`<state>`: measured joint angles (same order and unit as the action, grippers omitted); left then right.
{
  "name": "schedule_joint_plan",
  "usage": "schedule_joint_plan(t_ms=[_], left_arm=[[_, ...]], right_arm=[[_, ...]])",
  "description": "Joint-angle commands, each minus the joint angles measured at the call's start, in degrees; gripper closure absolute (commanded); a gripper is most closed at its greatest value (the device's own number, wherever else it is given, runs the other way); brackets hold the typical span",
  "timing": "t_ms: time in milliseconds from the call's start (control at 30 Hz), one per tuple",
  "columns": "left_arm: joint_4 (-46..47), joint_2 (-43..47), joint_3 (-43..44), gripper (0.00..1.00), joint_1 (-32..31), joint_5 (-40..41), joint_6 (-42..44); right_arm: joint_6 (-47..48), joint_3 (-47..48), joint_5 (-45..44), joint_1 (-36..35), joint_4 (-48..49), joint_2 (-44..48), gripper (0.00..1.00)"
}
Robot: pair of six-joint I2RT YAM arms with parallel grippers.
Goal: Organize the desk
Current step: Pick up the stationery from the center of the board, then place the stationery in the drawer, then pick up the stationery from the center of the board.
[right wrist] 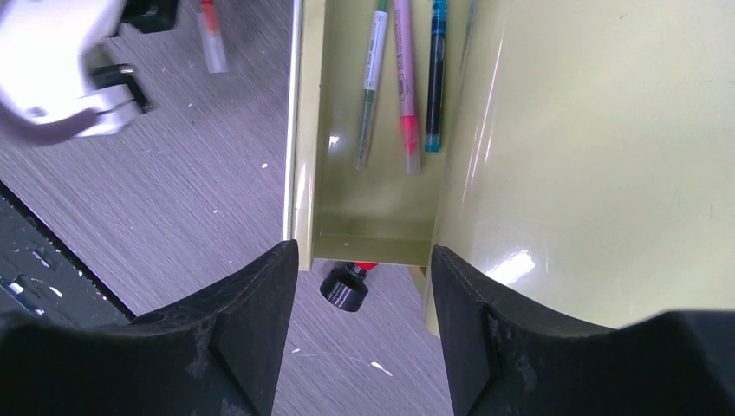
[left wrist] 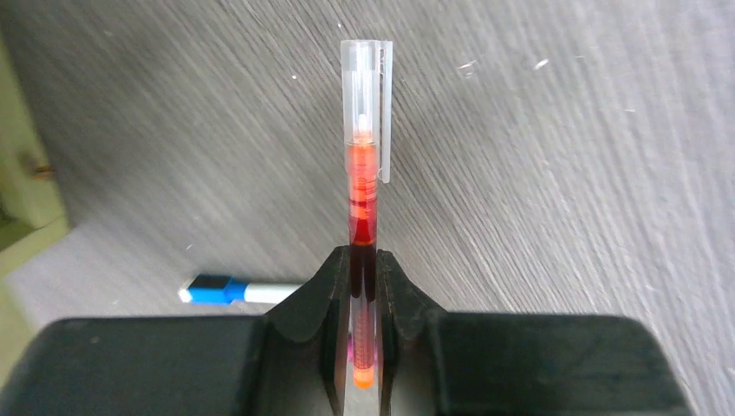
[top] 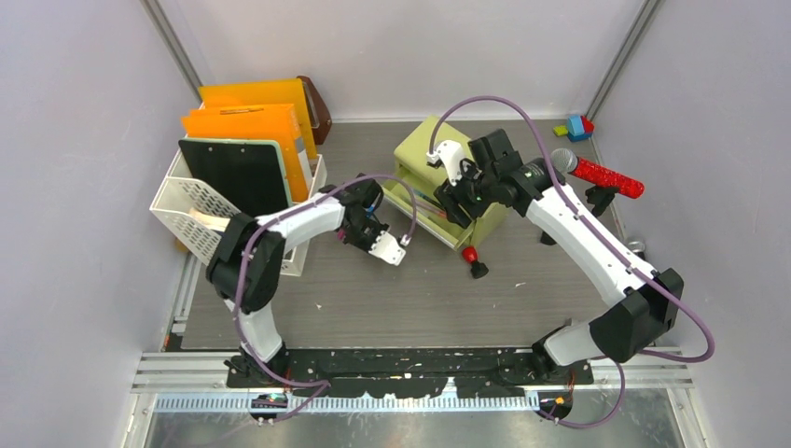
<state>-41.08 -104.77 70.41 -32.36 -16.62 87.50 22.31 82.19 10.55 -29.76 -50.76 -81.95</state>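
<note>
The desk (top: 373, 299) is a dark wood-grain top. My left gripper (top: 366, 233) is shut on a red-orange pen (left wrist: 363, 186) with a clear cap and holds it above the desk (left wrist: 563, 173), just left of the yellow-green drawer cabinet (top: 438, 154). My right gripper (top: 459, 201) is open and empty (right wrist: 364, 256), hovering over the near end of the cabinet's open drawer (right wrist: 308, 130). The drawer holds a green pen (right wrist: 371, 78), a pink pen (right wrist: 406, 87) and a blue pen (right wrist: 436, 78). The held pen also shows in the right wrist view (right wrist: 211, 39).
A blue-capped marker (left wrist: 227, 290) lies on the desk under my left gripper. A red item with a black cap (top: 474, 261) lies in front of the cabinet. A white file rack (top: 201, 219) with orange folders stands at the left. A red microphone (top: 597, 173) and toy blocks (top: 576, 126) are at the right.
</note>
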Motion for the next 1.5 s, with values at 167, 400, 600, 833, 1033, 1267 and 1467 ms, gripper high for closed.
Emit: schedule_joint_plan(t_ms=[167, 400, 600, 833, 1033, 1267, 1467], left_arm=[[-9.11, 20.06, 1.46, 1.00, -6.28, 1.82, -0.49], [-10.55, 15.16, 15.62, 0.94, -8.08, 2.26, -5.49], [-10.51, 4.40, 29.88, 0.92, -8.64, 2.76, -6.35], [-2.38, 0.23, 29.37, 0.53, -10.26, 8.46, -8.63], [4.61, 6.16, 24.18, 0.21, -9.89, 12.27, -18.80], [9.83, 16.86, 14.37, 0.04, -6.14, 18.20, -37.81], [4.70, 14.19, 13.34, 0.09, 6.69, 14.05, -57.99]], right_arm=[[-0.60, -1.58, 1.42, 2.01, 2.82, 5.91, 0.36], [-2.19, -3.85, 2.51, 5.95, 5.01, 9.41, 0.36], [-3.27, -5.64, 3.91, 9.26, 5.47, 13.41, 0.36], [-3.42, -6.89, 4.21, 10.76, 4.77, 15.57, 0.36], [-3.29, -7.53, 4.92, 10.94, 4.80, 15.77, 0.36], [-3.41, -9.33, 6.08, 11.03, 6.64, 15.50, 0.36], [-3.85, -10.43, 7.29, 11.25, 8.21, 15.33, 0.36]])
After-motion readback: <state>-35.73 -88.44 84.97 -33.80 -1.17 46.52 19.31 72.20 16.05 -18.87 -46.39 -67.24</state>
